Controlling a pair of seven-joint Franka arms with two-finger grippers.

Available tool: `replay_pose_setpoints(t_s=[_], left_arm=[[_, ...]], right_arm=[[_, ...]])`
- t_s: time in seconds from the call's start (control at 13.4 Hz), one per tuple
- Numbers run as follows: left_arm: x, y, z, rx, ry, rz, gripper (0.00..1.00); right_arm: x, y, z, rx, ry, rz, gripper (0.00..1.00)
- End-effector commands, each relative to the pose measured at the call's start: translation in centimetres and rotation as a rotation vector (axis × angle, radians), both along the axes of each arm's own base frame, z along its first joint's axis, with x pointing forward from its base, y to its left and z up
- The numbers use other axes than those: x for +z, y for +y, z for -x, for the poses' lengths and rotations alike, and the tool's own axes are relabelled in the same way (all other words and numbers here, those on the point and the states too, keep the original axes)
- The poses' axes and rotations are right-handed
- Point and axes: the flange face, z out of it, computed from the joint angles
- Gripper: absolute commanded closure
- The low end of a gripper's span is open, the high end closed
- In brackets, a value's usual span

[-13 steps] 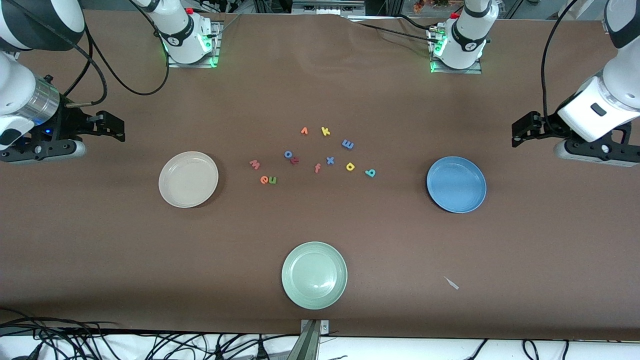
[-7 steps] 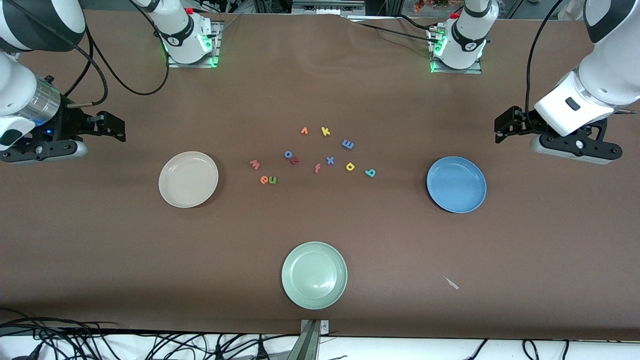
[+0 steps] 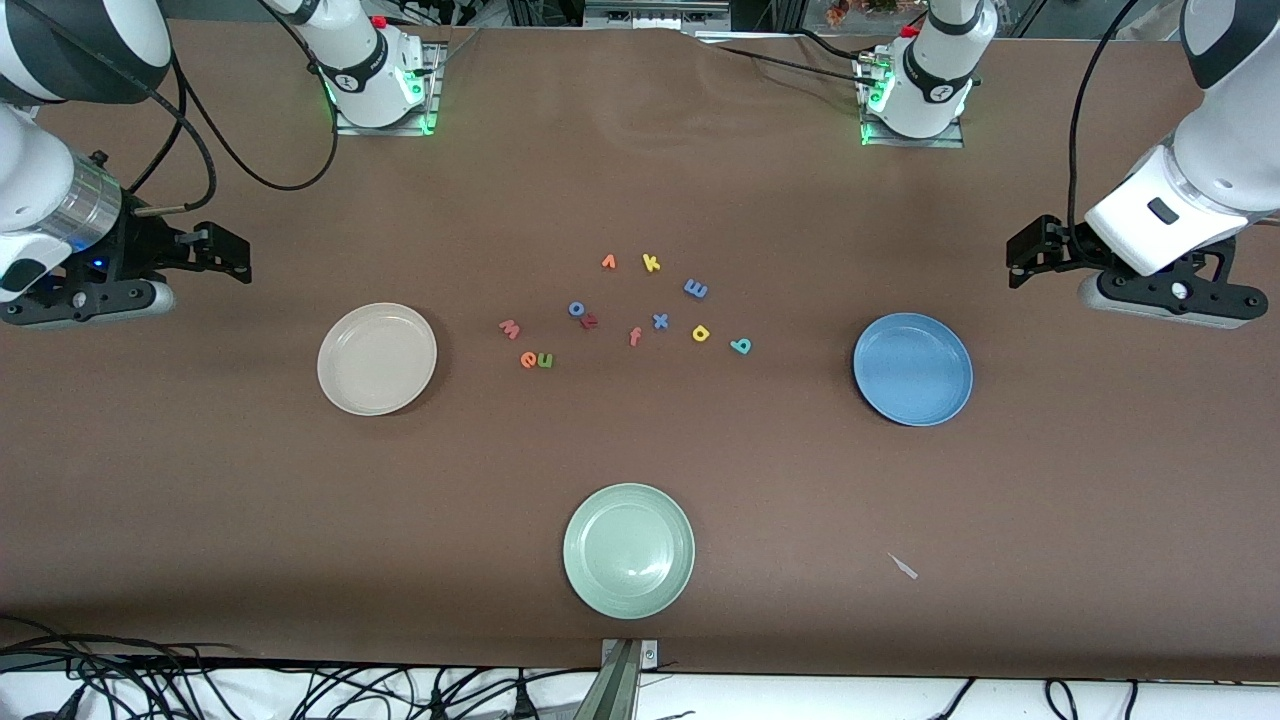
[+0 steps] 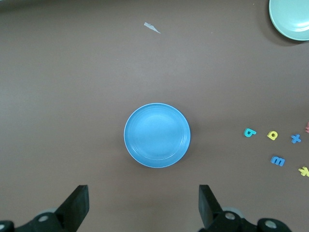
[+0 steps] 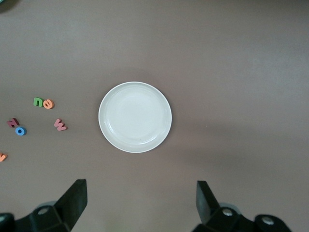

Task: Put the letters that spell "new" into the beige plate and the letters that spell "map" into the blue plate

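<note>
Fingers spread wide on both grippers, nothing between them. Left gripper (image 4: 142, 210) up in the air over bare table at the left arm's end, past the blue plate; right gripper (image 5: 140, 208) likewise aloft over bare table at the right arm's end, past the beige plate.

Beige plate (image 3: 377, 358): round, shallow, plain cream, empty, toward the right arm's end of the table. Blue plate (image 3: 912, 368): same shape and size, mid-blue, empty, toward the left arm's end. Pale green plate (image 3: 628, 550) nearest the front camera, midway between the two ends, also empty.

Tiny foam letters scattered on the brown table (image 3: 640, 180) between the beige and blue plates. Green n (image 3: 545, 360) and orange e (image 3: 528, 360) touching side by side; pinkish-red w (image 3: 509, 328) near them, slightly farther from the camera. Blue m (image 3: 696, 289), yellow a (image 3: 701, 333) and teal p (image 3: 740, 346) grouped toward the blue plate, each apart from the others. Among the rest: orange v (image 3: 608, 262) and yellow k (image 3: 651, 263) farthest from the camera, blue o (image 3: 577, 308) touching a dark red letter (image 3: 589, 321), salmon f (image 3: 634, 336), blue x (image 3: 660, 321).

Small pale scrap (image 3: 903, 566) lying alone on the table, nearer the camera than the blue plate.
</note>
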Motion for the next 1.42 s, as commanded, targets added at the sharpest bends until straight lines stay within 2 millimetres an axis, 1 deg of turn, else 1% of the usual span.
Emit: replay_pose_setpoints(t_s=[0.0,0.07,0.22,0.37,0.45,0.52,0.67,0.75,0.82,0.97,1.12,1.2,1.27,1.34], left_arm=[[0.4,0.0,-0.4,0.002,-0.006,-0.009,0.00],[0.8,0.0,-0.5,-0.010,-0.024,-0.009,0.00],[0.9,0.1,-0.6,-0.006,-0.025,-0.006,0.00],[0.2,-0.2,-0.8,0.000,-0.015,-0.006,0.00],[-0.1,-0.2,-1.3,0.000,-0.013,-0.004,0.00],[0.1,0.4,-1.5,0.004,-0.017,0.000,0.00],[-0.2,0.7,-1.6,0.045,-0.004,0.059,0.00],[-0.2,1.3,-1.7,0.061,-0.004,0.059,0.00],[-0.5,1.3,-1.7,0.064,0.004,0.059,0.00],[-1.2,1.4,-2.1,0.046,0.014,0.057,0.00],[-1.4,0.8,-1.8,0.023,0.027,0.055,0.00],[-1.3,1.1,-1.9,0.033,0.025,0.053,0.00],[-1.1,2.1,-2.1,0.030,0.017,0.040,0.00],[-1.2,3.6,-2.3,0.021,0.018,0.041,0.00]], right_arm=[[0.1,0.0,0.3,0.011,-0.008,-0.014,0.00],[0.1,0.0,0.3,0.011,-0.007,-0.014,0.00],[-0.2,-0.1,0.3,0.010,-0.002,-0.013,0.00],[-0.1,0.0,0.4,0.011,-0.004,-0.013,0.00],[-0.1,0.0,0.4,0.011,-0.004,-0.013,0.00],[-0.1,0.0,0.4,0.011,-0.004,-0.013,0.00],[0.0,0.0,0.4,0.011,-0.005,-0.014,0.00],[-0.1,0.0,0.4,0.011,-0.004,-0.014,0.00],[-0.1,0.0,0.4,0.011,-0.004,-0.014,0.00],[-0.1,0.0,0.4,0.011,-0.004,-0.014,0.00],[-0.1,0.0,0.4,0.011,-0.004,-0.014,0.00],[-0.1,0.0,0.4,0.011,-0.004,-0.014,0.00],[-0.1,0.0,0.4,0.011,-0.004,-0.014,0.00],[-0.1,-0.1,0.4,0.010,-0.004,-0.014,0.00]])
